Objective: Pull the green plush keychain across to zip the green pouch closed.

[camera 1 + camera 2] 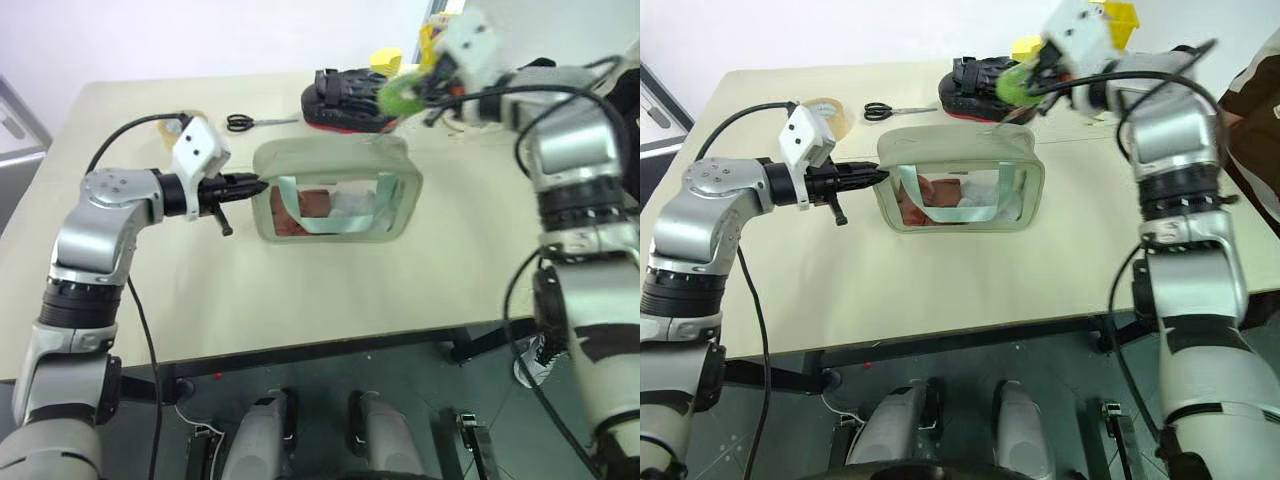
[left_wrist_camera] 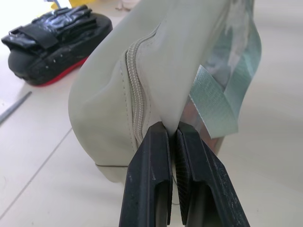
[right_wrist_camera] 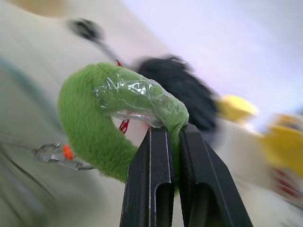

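As pouch (image 1: 335,190) lies lengthwise L-R, L gripper (image 2: 171,142) jaws pinching its end, R gripper (image 3: 171,130) jaws clamping keychain (image 3: 102,120).

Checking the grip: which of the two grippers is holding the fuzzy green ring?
The right gripper, raised beyond the pouch's far right corner, is shut on the green plush keychain; the left gripper pinches the pouch's end.

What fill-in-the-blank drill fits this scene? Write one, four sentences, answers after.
1. The right tool is shut on the green plush ____.
2. The left tool pinches the end of the green ____.
3. Behind the green pouch lies a red-and-black ____.
4. Left of the padded mitt, on the table, lie black-handled ____.

Missing words: keychain; pouch; padded mitt; scissors.
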